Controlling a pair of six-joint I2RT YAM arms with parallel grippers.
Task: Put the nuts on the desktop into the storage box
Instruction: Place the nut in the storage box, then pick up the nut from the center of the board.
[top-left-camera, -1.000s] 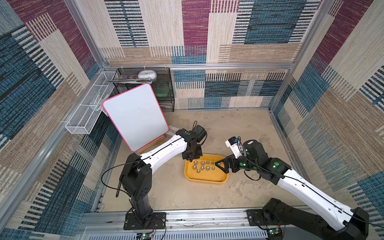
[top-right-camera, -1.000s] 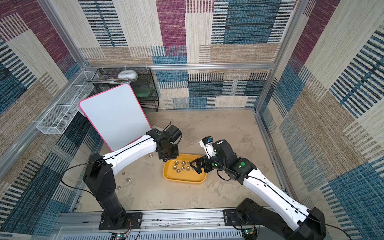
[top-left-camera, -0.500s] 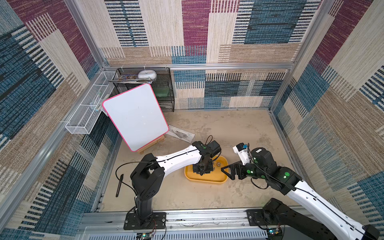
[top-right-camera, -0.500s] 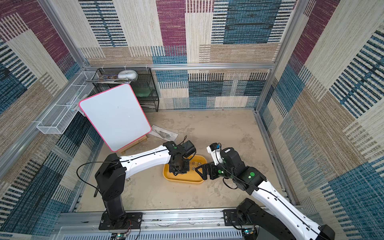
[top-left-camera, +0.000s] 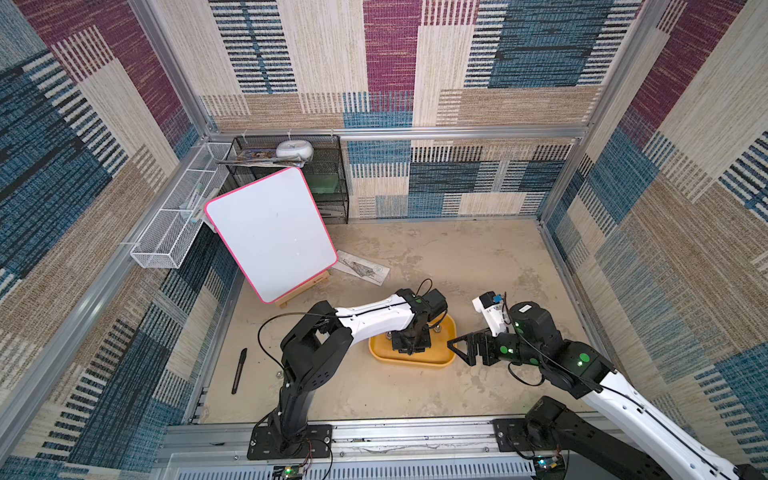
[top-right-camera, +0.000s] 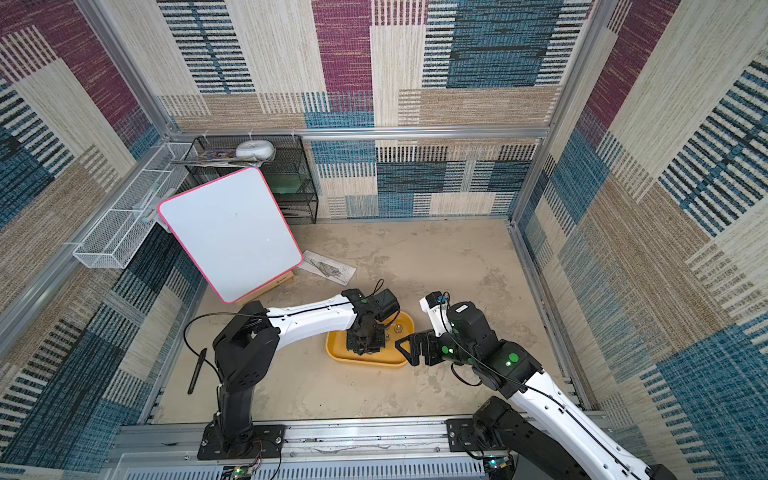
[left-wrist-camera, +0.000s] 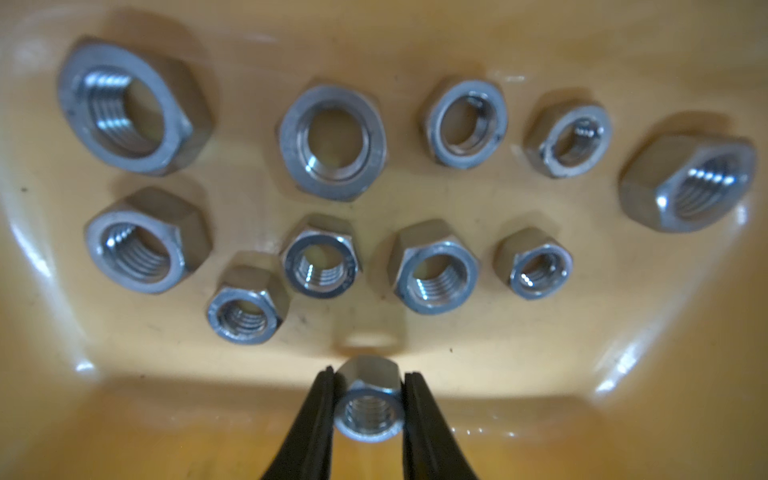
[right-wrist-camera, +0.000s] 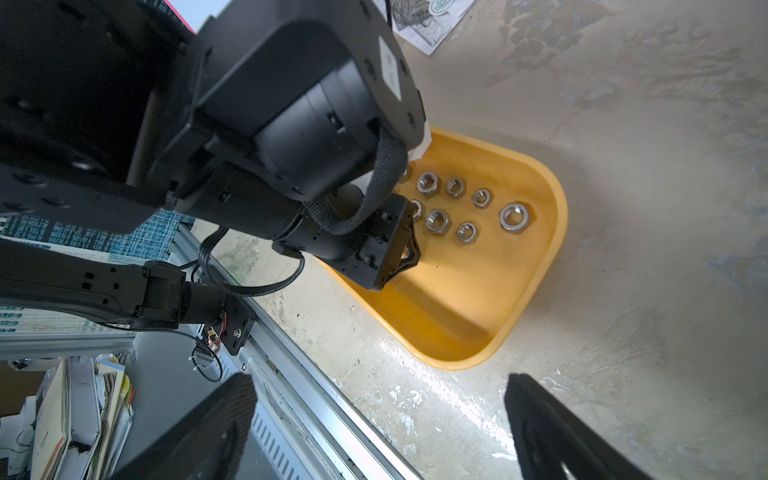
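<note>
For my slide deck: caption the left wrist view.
Left end effector pinches a small hex nut over the yellow storage box, where ten nuts already lie.

We record both top views looking steeply down from high overhead, sharing the whole desktop (top-left-camera: 457, 257). The left wrist view sits close inside the storage box (left-wrist-camera: 415, 50); the right wrist view faces it from farther back.

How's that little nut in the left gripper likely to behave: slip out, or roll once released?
The nut looks like rigid, smooth metal, pinched only at the very tips of the left gripper, so it may slip if jolted. Its flat faces probably stop it rolling far; the other nuts lie flat in the storage box.
</note>
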